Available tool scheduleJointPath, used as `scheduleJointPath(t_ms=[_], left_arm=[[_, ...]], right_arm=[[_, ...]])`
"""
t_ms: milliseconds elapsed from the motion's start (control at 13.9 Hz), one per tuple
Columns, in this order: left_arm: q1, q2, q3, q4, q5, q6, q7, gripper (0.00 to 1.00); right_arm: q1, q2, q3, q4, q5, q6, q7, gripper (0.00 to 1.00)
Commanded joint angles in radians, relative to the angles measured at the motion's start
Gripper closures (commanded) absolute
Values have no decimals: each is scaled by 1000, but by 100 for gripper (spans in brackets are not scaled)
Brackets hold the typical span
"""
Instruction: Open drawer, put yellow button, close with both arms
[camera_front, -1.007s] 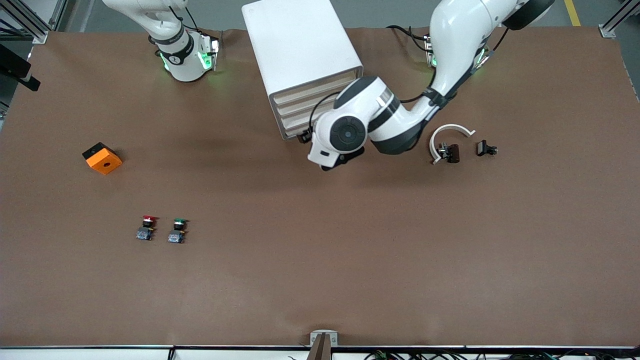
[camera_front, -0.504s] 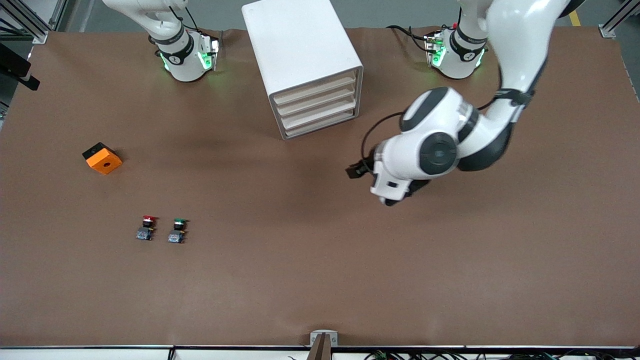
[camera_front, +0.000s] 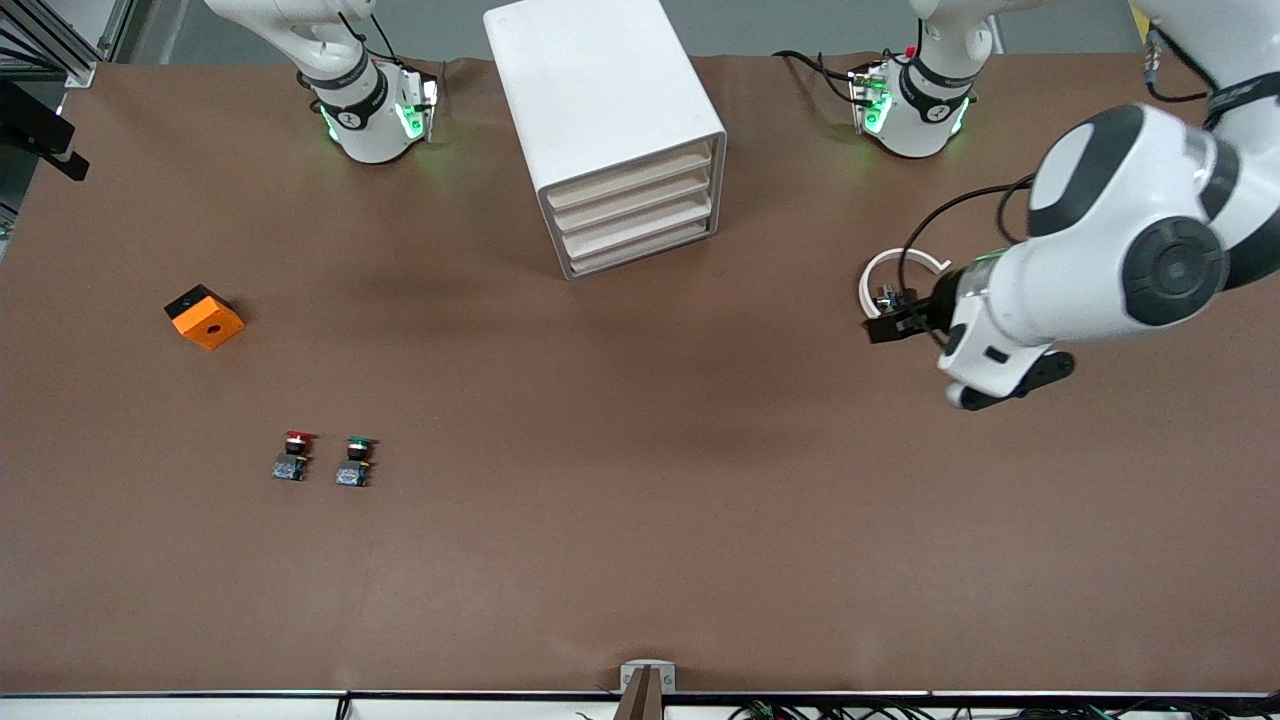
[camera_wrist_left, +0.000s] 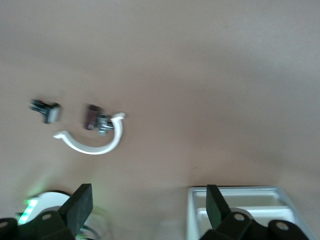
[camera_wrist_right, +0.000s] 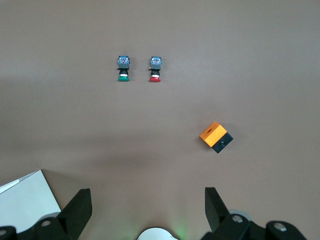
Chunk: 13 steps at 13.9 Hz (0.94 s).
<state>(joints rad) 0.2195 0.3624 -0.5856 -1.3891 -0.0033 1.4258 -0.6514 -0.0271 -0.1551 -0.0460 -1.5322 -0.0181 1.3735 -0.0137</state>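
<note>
The yellow button shows in no view. The white drawer unit stands at the back middle, all its drawers shut; it also shows in the left wrist view and the right wrist view. My left gripper is open and empty, up in the air over the table beside a white ring. My right gripper is open and empty, held high above its own base; it shows at the far left edge of the front view and waits.
A white ring lies with a small dark part toward the left arm's end; another black part is beside it. A red-capped button, a green-capped button and an orange block lie toward the right arm's end.
My left arm has swung away from the front of the drawer unit toward its own end of the table, ending over the white ring. The right arm has not moved.
</note>
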Motion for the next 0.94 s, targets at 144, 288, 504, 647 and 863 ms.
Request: scheduleJointPath(t_ms=[144,288,504,647,863], left_arm=[[-78,-198,250,-80,16,-70,313,0],[-135,-273,363,-167,13,-62,422,0],[-166,-383,458,-333,13,34,521,0],[-158,-485,472,-480,13,152,561,0],[-141,-562,475,-579,13,271,564,0]], right_arm=[[-8,-4,8,10,-6,-30,36,0],[-5,-4,9,12,-5,-28,52,0],[-11,-4,2,12,39,-28,46,0],[-10,-3,2,12,44,-28,38,0],[-11,-3,0,12,44,-28,31,0]])
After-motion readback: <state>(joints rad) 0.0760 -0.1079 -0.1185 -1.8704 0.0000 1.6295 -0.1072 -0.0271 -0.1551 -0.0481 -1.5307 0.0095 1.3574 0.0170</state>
